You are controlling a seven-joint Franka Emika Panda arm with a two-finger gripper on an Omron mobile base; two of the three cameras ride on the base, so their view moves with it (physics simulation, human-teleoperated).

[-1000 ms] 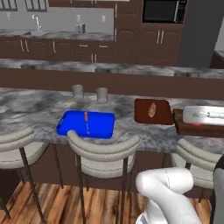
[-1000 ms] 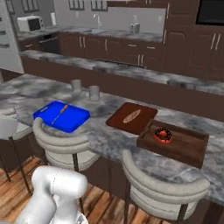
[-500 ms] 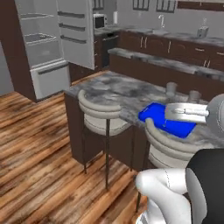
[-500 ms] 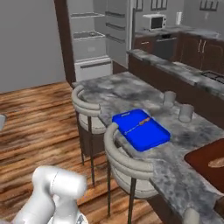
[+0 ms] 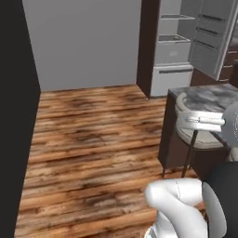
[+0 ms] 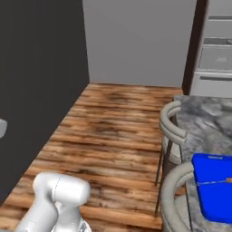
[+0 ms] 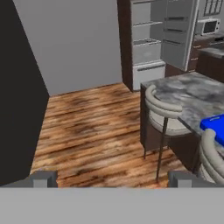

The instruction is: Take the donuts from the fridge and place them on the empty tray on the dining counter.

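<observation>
Fridge [image 7: 151, 41] stands upright at the far end of the room, tall axis vertical, open front facing the wood floor [image 7: 92, 131]; its door [image 7: 177, 37] is swung out toward the worktop side. Grey shelves and bottom drawer [image 5: 173, 79] show inside; donuts too small to make out.

Dining worktop [image 7: 192, 94] runs from near the fridge toward the camera, long axis along the room; its near corner and dark base edge border the floor. Pale stool [image 7: 162, 114] tucked against that edge, a second one [image 6: 179, 199] nearer the base. Blue board [image 6: 216, 186] lies flat on the marble beside the second stool.

Wide bare floor between the worktop edge and the dark wall [image 5: 16, 116]; grey wall [image 6: 136, 41] closes the far end.

Tool [image 7: 111, 178]: fingertips [image 7: 43, 178] spread wide, nothing between them.
</observation>
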